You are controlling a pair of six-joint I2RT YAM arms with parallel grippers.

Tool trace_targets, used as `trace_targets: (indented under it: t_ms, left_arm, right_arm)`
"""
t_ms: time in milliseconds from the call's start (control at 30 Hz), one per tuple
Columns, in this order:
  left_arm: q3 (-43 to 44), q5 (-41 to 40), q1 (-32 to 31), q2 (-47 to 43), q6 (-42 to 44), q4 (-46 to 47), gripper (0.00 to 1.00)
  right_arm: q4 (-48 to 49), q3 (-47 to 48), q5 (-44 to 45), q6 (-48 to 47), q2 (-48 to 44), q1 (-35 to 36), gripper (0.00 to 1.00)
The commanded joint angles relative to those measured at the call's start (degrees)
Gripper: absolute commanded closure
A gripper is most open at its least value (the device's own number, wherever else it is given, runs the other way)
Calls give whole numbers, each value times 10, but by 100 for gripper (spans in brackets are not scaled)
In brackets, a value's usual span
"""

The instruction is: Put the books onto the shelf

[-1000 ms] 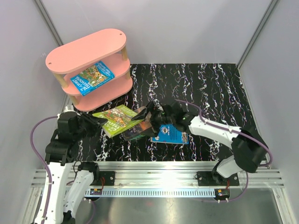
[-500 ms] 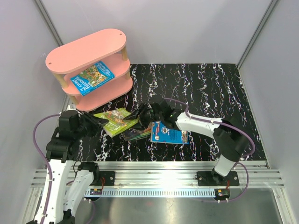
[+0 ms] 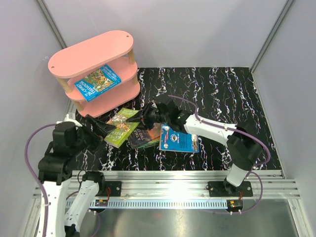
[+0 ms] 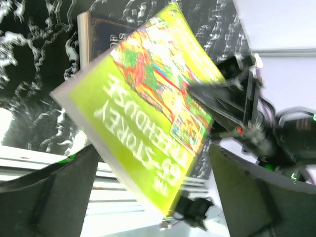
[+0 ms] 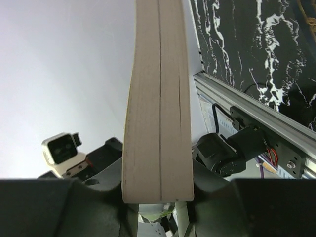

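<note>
Item: lime-green glossy paperback book, page edge clamped by right gripper; left gripper spread wide, straddling its left end.

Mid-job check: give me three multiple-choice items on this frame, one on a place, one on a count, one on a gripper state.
1. The shelved blue book lies on which part of the shelf? A top board; B middle tier; C bottom tier.
2. How many books are off the shelf? A two; B three; C five.
3. The left gripper is: A open; B shut on a book; C shut on a shelf post.

Answers:
1 B: it rests on the middle pink board.
2 C: a green book, a dark book, two thin green books under it and a second blue book.
3 A: its fingers stand wide on either side of the green book in the left wrist view.
</note>
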Motion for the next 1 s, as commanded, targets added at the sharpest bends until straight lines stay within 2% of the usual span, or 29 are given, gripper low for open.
trace_targets:
  t_ms: [0,200,333,400,500,667,767,967]
  left_arm:
    - [95,21,-3,-1,39,-41,1]
    - [283,-22,-3,45,91,-194,1]
    - [426,-12,-3,102,106,-273,1]
    - [487,14,-3,112,114,-273,1]
    - [515,31,-3,124,124,-269,1]
    - [527,70,-3,121,146,-212,1]
    - [546,66,-3,109,150,-188,1]
    - [528,81,-3,100,145,-192,1]
  right_arm:
    - [-31,75,2,-57,-8,2,100]
    - [-107,181,-10,-106,11,-22,100]
    - [-118,251,-17,-116,44,-32,100]
    - [-111,294,-17,-112,74,-35,100]
    - [-91,359,-16,-98,123,-38,100]
    - [-70,479,-1,-93,209,-44,100]
    - [-35,534,14,-83,253,-48,100]
    - [10,584,26,-52,315,-55,100]
